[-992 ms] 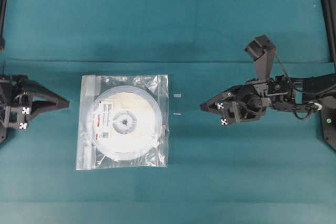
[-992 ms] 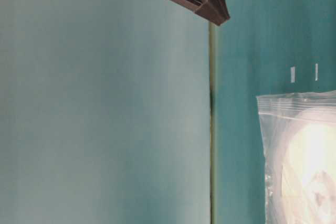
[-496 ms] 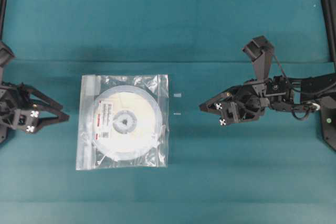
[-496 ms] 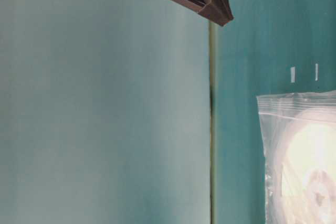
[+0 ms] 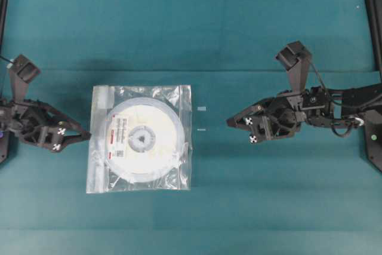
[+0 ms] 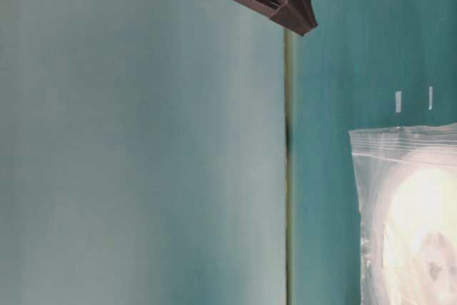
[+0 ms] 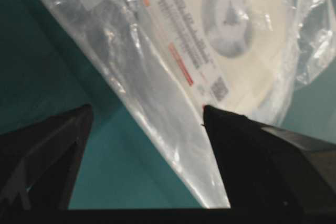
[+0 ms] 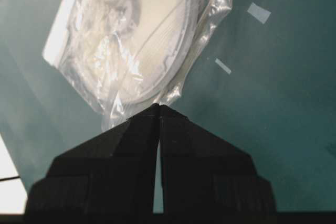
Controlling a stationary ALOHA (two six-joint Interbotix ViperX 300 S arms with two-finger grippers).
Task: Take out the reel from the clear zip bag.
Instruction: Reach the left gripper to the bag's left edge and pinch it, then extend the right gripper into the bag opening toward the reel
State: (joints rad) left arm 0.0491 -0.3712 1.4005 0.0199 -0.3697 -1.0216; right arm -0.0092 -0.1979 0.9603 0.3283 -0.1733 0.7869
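Left wrist view: left gripper [image 7: 144,116] jaws wide apart, empty, bag [image 7: 157,129] edge just ahead between them, reel [image 7: 226,40] inside beyond. Right gripper [image 8: 159,109] jaws closed, empty, bag corner just past tips.

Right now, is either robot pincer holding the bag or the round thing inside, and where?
Nothing is held. The left pincer is open beside the clear zip bag, the right pincer is shut on nothing, and the reel lies inside.

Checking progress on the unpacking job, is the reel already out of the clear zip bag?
No, in the overhead view the reel lies flat inside the clear zip bag on the table, with crinkled plastic around it.
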